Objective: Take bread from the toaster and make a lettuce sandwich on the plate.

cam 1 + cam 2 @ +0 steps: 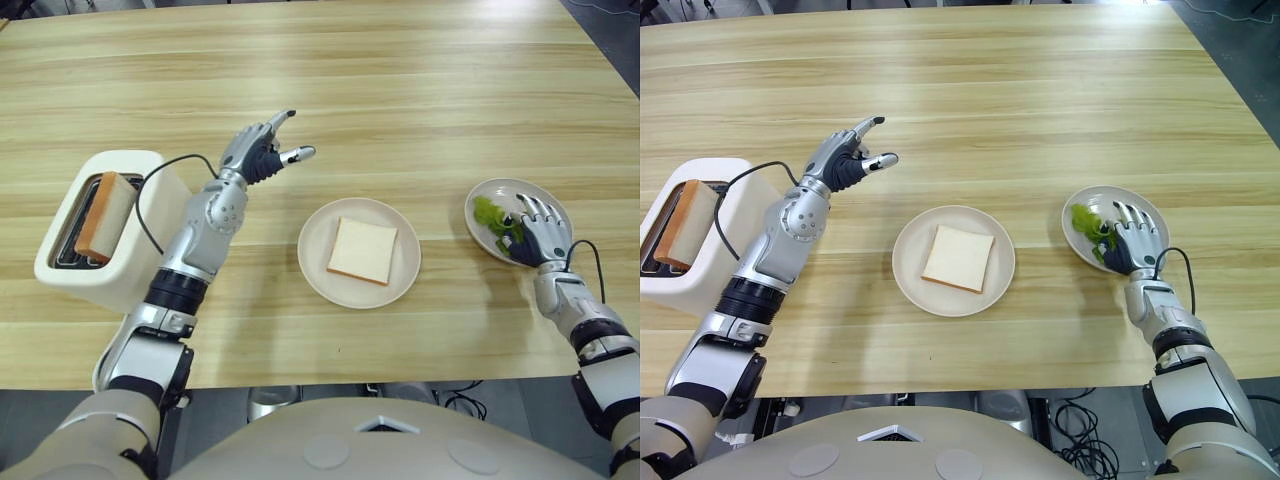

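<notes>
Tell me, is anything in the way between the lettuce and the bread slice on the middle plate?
Nothing visible. Only bare light wooden table lies between the green lettuce leaf on its small round beige plate and the white square bread slice on the round beige middle plate.

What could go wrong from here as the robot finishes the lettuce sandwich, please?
The right hand sits over the lettuce on the small plate; a sloppy pull might drag the plate or scatter leaves. The toaster has a cord looping beside the left arm, so reaching for the toasted slice could snag it.
</notes>
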Controlling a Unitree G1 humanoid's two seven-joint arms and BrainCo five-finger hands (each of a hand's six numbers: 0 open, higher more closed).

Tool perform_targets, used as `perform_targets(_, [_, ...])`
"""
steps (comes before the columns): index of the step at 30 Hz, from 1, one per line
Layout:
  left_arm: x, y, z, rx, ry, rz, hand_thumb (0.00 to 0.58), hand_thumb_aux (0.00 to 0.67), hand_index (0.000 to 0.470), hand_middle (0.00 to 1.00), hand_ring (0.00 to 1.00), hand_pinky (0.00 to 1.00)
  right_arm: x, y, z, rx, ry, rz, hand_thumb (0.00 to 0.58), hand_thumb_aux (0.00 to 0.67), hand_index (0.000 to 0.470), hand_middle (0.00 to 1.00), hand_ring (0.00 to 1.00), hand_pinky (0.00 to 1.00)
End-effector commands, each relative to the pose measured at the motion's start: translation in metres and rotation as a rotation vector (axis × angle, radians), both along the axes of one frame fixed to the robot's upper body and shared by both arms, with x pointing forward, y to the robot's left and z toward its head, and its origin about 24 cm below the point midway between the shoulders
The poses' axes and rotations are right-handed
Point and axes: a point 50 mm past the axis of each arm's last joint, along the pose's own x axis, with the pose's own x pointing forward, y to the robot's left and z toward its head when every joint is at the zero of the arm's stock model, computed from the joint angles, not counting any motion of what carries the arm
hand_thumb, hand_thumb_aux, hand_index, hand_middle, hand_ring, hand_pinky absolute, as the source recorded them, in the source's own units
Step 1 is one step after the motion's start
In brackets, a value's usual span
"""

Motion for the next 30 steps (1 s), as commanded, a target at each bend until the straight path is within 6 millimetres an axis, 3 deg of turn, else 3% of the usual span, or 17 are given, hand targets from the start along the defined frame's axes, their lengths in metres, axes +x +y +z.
perform_targets(1, [-0.003, -0.001, -0.014, 0.012, 0.036, 0.009, 0.000, 0.000, 0.000, 1.00, 1.00, 1.00, 0.007, 0.007, 0.014, 0.026, -0.119, 0.062, 0.580, 0.670, 0.460, 0.00, 0.00, 0.00])
perform_targets(10, [-0.010, 0.006, -0.024, -0.020, 0.058, 0.033, 0.000, 0.000, 0.000, 1.00, 1.00, 1.00, 0.014, 0.022, 0.027, 0.094, -0.223, 0.158, 0.580, 0.670, 0.460, 0.00, 0.00, 0.00])
perform_targets(16, [-0.019, 0.014, -0.029, -0.047, 0.060, 0.052, 0.000, 0.000, 0.000, 1.00, 1.00, 1.00, 0.027, 0.049, 0.049, 0.172, -0.303, 0.309, 0.580, 0.670, 0.460, 0.00, 0.00, 0.00])
perform_targets(24, [-0.044, 0.030, 0.002, -0.106, -0.060, 0.079, 0.000, 0.000, 0.000, 1.00, 1.00, 1.00, 0.032, 0.107, 0.082, 0.401, -0.307, 0.583, 0.580, 0.670, 0.460, 0.00, 0.00, 0.00])
perform_targets(30, [-0.068, 0.036, 0.029, -0.114, -0.145, 0.087, 0.000, 0.000, 0.000, 1.00, 1.00, 1.00, 0.020, 0.147, 0.073, 0.566, -0.066, 0.728, 0.580, 0.670, 0.460, 0.00, 0.00, 0.00])
